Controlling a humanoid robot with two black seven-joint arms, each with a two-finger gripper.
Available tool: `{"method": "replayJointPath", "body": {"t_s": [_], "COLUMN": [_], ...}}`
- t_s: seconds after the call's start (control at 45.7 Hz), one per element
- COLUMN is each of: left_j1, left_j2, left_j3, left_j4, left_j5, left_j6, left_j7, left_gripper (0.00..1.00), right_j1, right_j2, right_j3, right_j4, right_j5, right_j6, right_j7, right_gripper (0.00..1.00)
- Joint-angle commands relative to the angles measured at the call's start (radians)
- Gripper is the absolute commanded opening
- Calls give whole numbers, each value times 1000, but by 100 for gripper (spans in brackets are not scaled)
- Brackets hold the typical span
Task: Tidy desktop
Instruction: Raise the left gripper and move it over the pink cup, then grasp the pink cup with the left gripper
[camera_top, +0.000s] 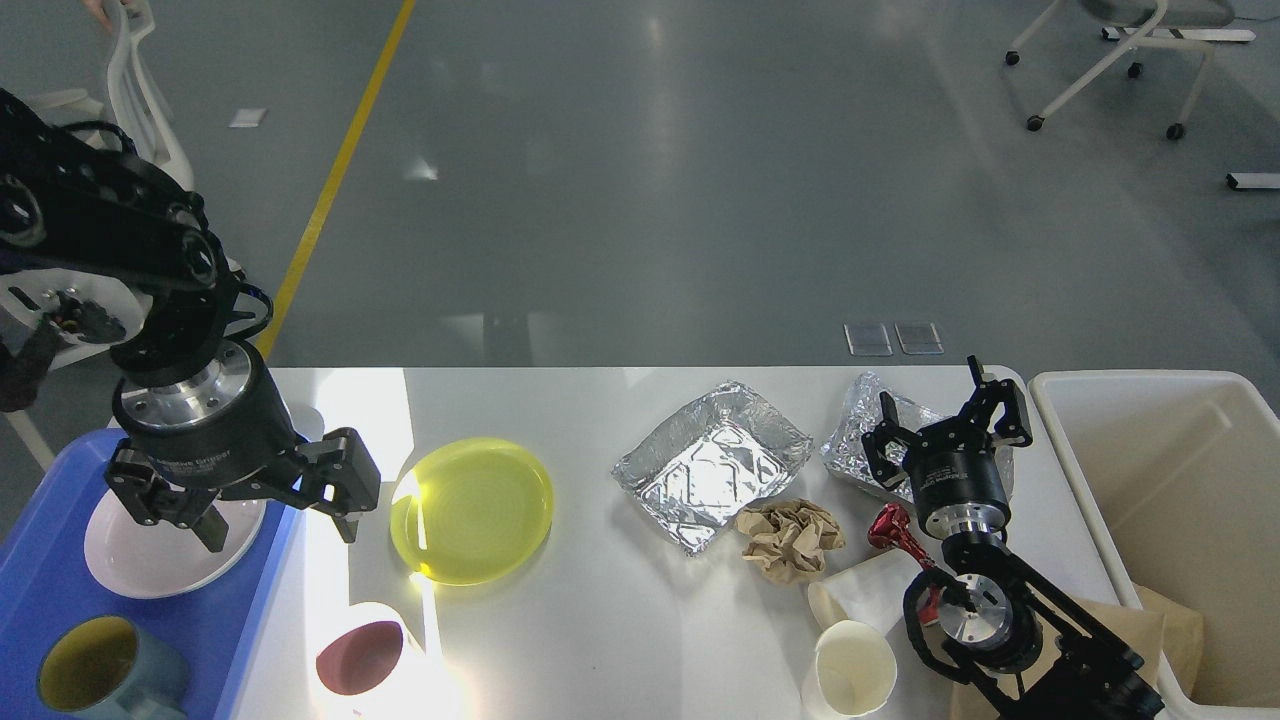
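The white desktop (600, 620) carries a yellow plate (472, 510), a foil tray (712, 465), a second crumpled foil piece (862, 430), a brown paper ball (790, 538), a cream mug (848, 668) and a cup with a dark red inside (358, 658). My left gripper (280, 525) hangs open above the blue tray's right edge, between the pink plate (150, 560) and the yellow plate. My right gripper (945, 420) stands open over the crumpled foil at the back right, holding nothing.
A blue tray (40, 600) at the left holds the pink plate and a yellow-lined mug (95, 675). A cream bin (1180, 520) stands right of the table. A red object (895, 535) lies by my right wrist. White chairs stand on the floor beyond.
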Motion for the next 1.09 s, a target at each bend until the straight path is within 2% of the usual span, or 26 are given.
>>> {"method": "replayJointPath", "body": {"t_s": [0.0, 0.087, 0.241, 0.459, 0.612, 0.831, 1.071], "left_j1": [185, 282, 411, 541, 626, 690, 715], "left_j2": [-5, 4, 47, 44, 44, 43, 43], "left_j3": [-61, -97, -185, -174, -190, -214, -243], "left_j4": [45, 75, 106, 164, 223, 263, 264], "left_j5": [54, 146, 351, 495, 548, 552, 552], "left_j6": [135, 175, 192, 290, 311, 341, 373], "left_j7": [9, 9, 7, 12, 12, 9, -4], "left_gripper": [96, 96, 96, 95, 95, 94, 82], "right_j1": [1, 1, -1, 1, 1, 1, 1], "right_j2": [0, 0, 0, 0, -1, 0, 0], "right_j3": [0, 0, 0, 0, 0, 0, 0], "right_j4": [0, 0, 0, 0, 0, 0, 0], "right_j5": [0, 0, 0, 0, 0, 0, 0], "right_j6": [0, 0, 0, 0, 0, 0, 0], "right_j7": [0, 0, 0, 0, 0, 0, 0], "right_gripper": [100, 100, 100, 100, 100, 100, 100]}}
